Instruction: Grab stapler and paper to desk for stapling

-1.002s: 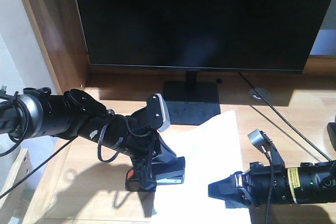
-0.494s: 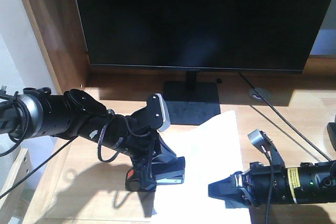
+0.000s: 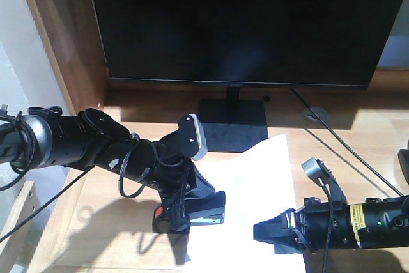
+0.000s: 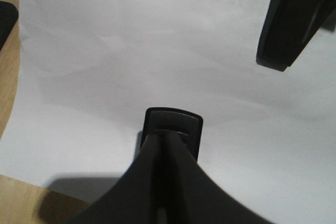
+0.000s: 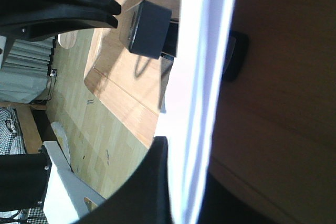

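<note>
Desk (image 3: 358, 139): left hand (image 3: 192, 212) angled down, gripping stapler (image 3: 174, 217).

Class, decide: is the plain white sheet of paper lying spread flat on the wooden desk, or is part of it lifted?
Partly lifted. The plain white sheet of paper rises at its right edge, clamped by the right gripper.

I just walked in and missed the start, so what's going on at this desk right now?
A two-armed robot is setting up to staple. The left gripper holds the black stapler at the near left edge of the white paper, which is partly lifted off the desk in front of the monitor. The right gripper grips the paper's near right edge.
</note>
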Available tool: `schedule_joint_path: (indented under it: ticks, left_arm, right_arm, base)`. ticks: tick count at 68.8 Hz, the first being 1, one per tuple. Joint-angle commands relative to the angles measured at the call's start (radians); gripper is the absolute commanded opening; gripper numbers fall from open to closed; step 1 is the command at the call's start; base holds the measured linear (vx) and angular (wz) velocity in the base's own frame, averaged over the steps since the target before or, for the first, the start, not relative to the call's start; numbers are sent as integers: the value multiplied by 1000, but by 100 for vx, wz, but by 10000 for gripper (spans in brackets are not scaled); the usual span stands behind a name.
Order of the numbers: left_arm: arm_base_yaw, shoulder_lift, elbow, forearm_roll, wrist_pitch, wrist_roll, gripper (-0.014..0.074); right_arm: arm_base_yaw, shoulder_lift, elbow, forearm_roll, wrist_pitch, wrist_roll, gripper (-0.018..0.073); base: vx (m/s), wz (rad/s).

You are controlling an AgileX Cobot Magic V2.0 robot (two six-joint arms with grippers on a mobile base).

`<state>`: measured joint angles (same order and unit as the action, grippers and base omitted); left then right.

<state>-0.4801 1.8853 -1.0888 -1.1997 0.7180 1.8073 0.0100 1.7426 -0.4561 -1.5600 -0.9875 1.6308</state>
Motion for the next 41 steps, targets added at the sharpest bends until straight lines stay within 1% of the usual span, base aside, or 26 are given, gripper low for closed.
schedule_joint_path:
  ticks: [1,33,41]
  left_arm:
    - [-6,-44,-23,-51,30,1,-6]
    - [-7,-43,-23,-51,15,1,-6]
    - [-9,-30,-23,-62,16,1,-6]
  right_arm:
    - [0,-26,-15,27,-50,-9,-2]
    - [0,-26,-15,27,-51,-10,-2]
    - [0,-26,-15,27,-51,-10,-2]
  base:
    - [0,0]
    - [0,0]
    - [0,0]
